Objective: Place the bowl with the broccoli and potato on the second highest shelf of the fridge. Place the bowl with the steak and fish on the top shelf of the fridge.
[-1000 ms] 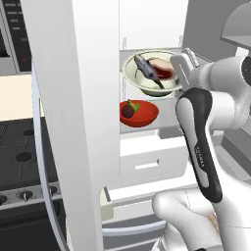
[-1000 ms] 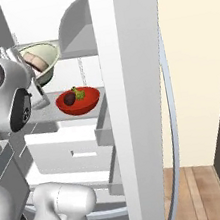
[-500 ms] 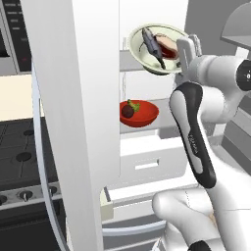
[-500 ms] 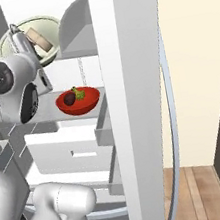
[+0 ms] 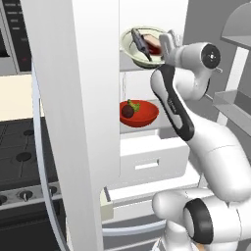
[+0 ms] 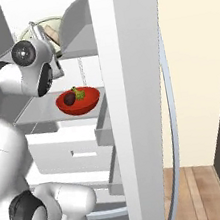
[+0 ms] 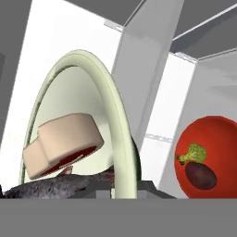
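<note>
My gripper (image 5: 166, 44) is shut on the right rim of a pale green bowl (image 5: 133, 46) and holds it tilted, high inside the fridge (image 5: 147, 14). In the bowl lie the reddish steak (image 5: 154, 44) and the dark fish (image 5: 139, 43), close up as steak (image 7: 62, 143) and fish (image 7: 51, 187) in the hand view. The bowl hangs just over the top shelf (image 5: 135, 69); contact cannot be told. One level down, the red bowl (image 5: 138, 113) with broccoli (image 7: 194, 152) and potato (image 7: 200, 175) stands on the second highest shelf (image 6: 36, 111).
The open fridge door (image 5: 73, 98) rises at the left, with a dark stove (image 5: 19, 157) beyond it. White drawers (image 5: 147, 162) stick out under the shelves. Grey door bins (image 5: 235, 105) hang at the right. The other door edge (image 6: 136, 102) is close by.
The arm has lifted the pale green bowl from the level just above the red bowl up to the top shelf and carried it further into the fridge. The red bowl stayed put.
</note>
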